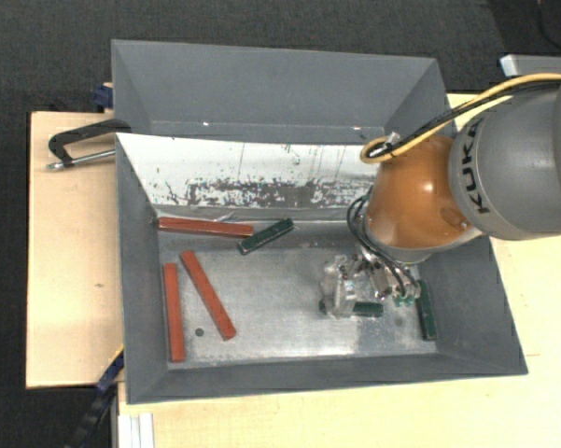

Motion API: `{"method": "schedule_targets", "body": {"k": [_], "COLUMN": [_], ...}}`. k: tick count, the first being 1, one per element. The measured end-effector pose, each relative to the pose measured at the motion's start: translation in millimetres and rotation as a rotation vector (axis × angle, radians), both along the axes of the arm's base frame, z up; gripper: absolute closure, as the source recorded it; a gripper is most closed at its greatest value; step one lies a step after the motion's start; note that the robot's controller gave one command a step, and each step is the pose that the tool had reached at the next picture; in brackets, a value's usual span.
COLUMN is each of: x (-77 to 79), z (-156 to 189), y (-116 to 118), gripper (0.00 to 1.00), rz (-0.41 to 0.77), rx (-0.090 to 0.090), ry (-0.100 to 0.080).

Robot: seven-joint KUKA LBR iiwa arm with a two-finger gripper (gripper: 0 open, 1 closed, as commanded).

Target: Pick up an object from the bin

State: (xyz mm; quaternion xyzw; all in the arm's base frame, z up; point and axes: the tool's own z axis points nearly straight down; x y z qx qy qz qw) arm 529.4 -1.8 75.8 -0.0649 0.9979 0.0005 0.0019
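Pincer [359,292], grip state unreadable, sits low beside dark green bar [427,309] at bin's [261,82] right wall; a nudge could wedge the bar.

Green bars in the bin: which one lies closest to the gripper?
The green bar right at the gripper's fingertips; of the other two, one lies further left, toward the back, and one at the right wall.

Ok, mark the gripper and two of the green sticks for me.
gripper [353,295]: camera view, its tip.
green stick by the back wall [266,236]: camera view, its middle.
green stick at the right [427,315]: camera view, its middle.
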Motion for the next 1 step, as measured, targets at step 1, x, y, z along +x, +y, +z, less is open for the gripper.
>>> {"method": "schedule_targets", "body": {"k": [1], "x": [-0.1], "z": [-0.3], "y": [0.1], "gripper": [0.00], "rz": [0.000], "rx": [0.000], "ry": [0.000]}}
